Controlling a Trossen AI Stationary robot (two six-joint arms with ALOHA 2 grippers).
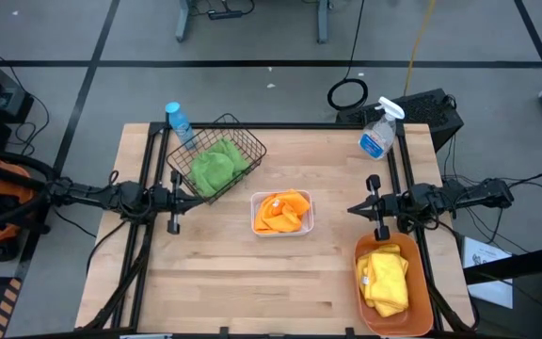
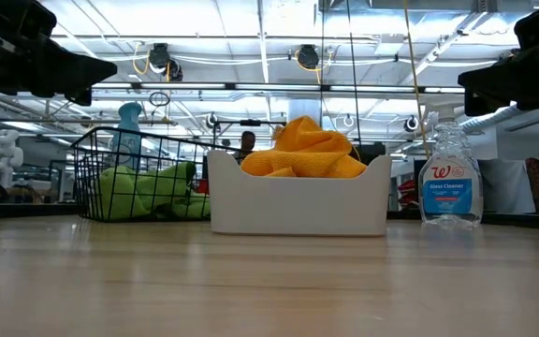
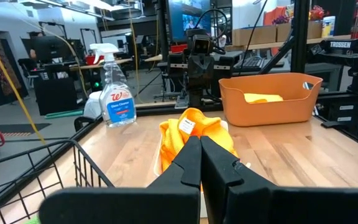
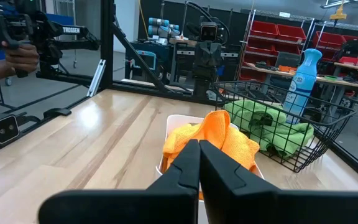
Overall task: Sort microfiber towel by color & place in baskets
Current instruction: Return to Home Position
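**Three containers, three colours**

I stood by the wooden surface and every cloth I could see lay in a container. The black wire basket sat tilted near the far left, with green microfiber towel bunched in it; I could not tell how many pieces. In the middle stood the small white tray, heaped with orange microfiber towel that rose above its rim. The orange tub sat at the near right corner and held yellow microfiber towel, folded flat in a stack.

A blue bottle stood just behind the basket, and a clear spray bottle stood at the far right, well apart from the tub.

The left arm hung over the left edge, raised off the wood, its jaws pressed together on nothing and pointed at the tray. The right arm mirrored it from the right edge, just behind the tub, jaws likewise closed and empty.
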